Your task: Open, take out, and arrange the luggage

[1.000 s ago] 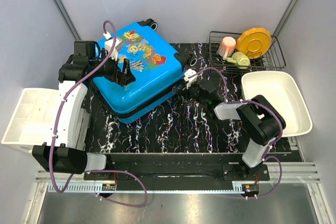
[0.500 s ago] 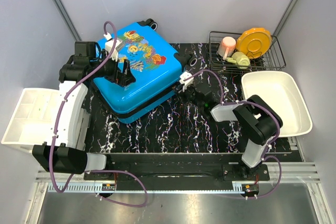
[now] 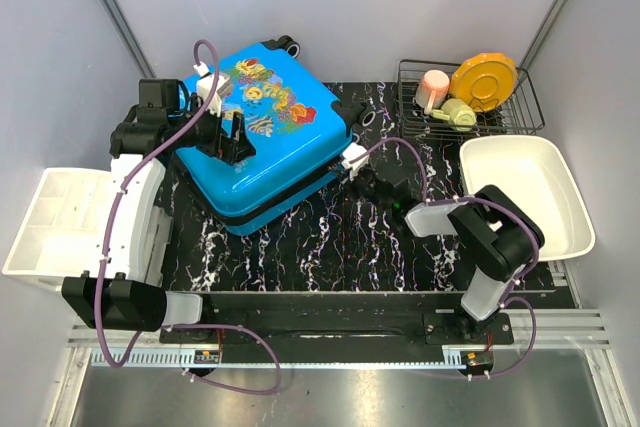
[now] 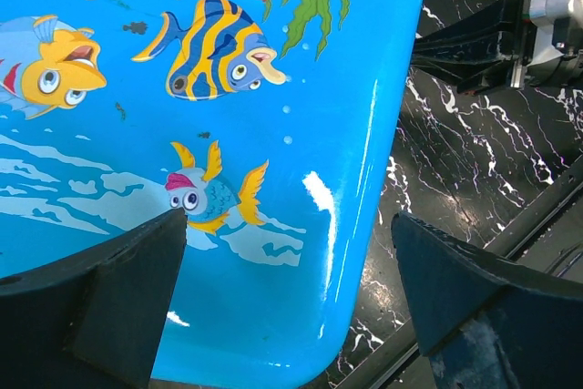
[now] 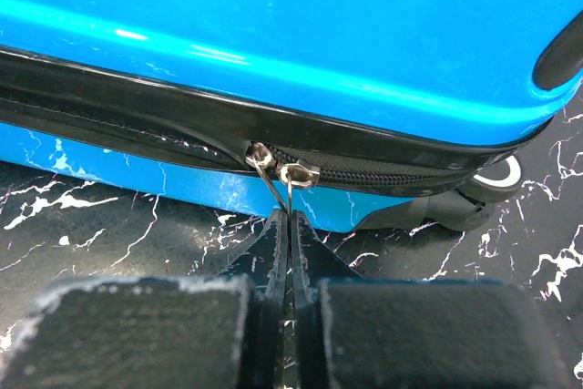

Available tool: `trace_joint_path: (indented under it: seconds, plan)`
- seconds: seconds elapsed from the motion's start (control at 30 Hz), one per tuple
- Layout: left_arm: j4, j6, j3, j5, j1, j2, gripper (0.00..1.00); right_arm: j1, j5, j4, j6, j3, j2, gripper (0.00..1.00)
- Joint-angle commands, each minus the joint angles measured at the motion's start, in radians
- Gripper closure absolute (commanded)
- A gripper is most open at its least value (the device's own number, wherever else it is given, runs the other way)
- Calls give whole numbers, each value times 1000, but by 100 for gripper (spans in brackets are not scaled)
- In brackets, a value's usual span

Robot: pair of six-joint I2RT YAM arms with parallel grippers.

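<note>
Unzip step. My right claw (image 5: 290, 225) pinches luggage (image 5: 273, 52) zipper pulls (image 5: 284, 175); left claw (image 4: 284, 220) gapes above it. Next: drag pulls along zip track (image 5: 392, 177).

Robot lab test cell, not a home. Plain grey panel walls (image 3: 350, 7) on bare metal struts (image 3: 110, 7) close in a small bench. Left arm (image 3: 135, 217) and right arm (image 3: 490, 247) bolted by a slotted aluminium rail (image 3: 330, 352); purple cables (image 3: 160, 152) loop loose. Marble-print mat (image 3: 330, 237) as work surface. Staged household props: wire rack (image 3: 520, 112) of crockery, white bins (image 3: 50, 227)
</note>
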Motion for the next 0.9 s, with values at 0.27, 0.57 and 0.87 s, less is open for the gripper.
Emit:
trace_joint_path:
  seconds: [0.27, 0.57, 0.87]
  plan:
    - [26, 22, -11, 21, 47, 2, 1, -48, 55, -35, -35, 34, -67, 100]
    - [-7, 30, -10, -56, 159, 87, 2, -136, -31, -105, -89, 81, -58, 100]
    - [-19, 53, 22, -87, 198, 148, 3, -264, -58, -151, -25, 148, -24, 100]
